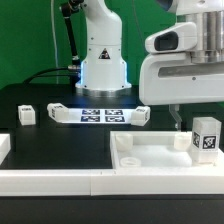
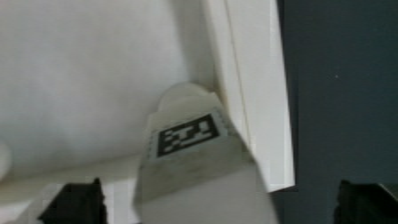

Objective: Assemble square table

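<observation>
The white square tabletop [image 1: 150,152] lies at the front on the exterior view's right, rim up. A white leg with a black-and-white tag [image 1: 207,136] stands upright at its right-hand corner. My gripper [image 1: 196,118] hangs right over this leg. In the wrist view the tagged leg [image 2: 187,132] stands against the tabletop's rim [image 2: 249,90], between my dark fingertips [image 2: 75,202]. The gripper [image 2: 221,205] is open, with a gap on each side of the leg. Three more loose legs are on the black table, two to the left [image 1: 27,114] and one to the right [image 1: 143,112] of the marker board.
The marker board [image 1: 95,113] lies in front of the robot base [image 1: 102,70]. Long white border rails run along the table's front [image 1: 50,185] and left edge [image 1: 4,148]. A low white stub [image 1: 180,141] stands on the tabletop beside the tagged leg.
</observation>
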`<state>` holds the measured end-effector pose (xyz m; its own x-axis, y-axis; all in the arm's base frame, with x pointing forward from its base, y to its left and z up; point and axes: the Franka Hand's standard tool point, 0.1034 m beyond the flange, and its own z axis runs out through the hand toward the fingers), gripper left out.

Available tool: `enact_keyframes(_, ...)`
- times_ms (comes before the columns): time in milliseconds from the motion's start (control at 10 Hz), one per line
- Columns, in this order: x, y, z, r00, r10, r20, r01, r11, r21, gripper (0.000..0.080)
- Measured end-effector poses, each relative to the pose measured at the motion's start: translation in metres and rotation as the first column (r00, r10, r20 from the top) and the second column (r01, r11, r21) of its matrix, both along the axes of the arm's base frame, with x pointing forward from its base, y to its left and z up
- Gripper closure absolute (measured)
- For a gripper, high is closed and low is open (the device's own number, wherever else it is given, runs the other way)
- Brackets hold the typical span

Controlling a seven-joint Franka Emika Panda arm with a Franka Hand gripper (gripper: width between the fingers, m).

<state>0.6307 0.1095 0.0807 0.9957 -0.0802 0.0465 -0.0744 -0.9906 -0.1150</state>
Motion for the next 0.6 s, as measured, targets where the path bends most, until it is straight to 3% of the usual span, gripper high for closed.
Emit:
enact_keyframes(200,-0.0005,0.0025,-0.0001,0.999,-0.043,-0.005,0.043,0.999,0.002,0.0165)
enact_keyframes(400,-0.0005,0.0026,-0.0001,0.991,-0.135,-0.016,0.135,0.991,0.007,0.0515)
enact_keyframes(600,-0.0006,0.0028,-0.0002,0.966,-0.258,-0.032,0.258,0.966,0.012,0.0509)
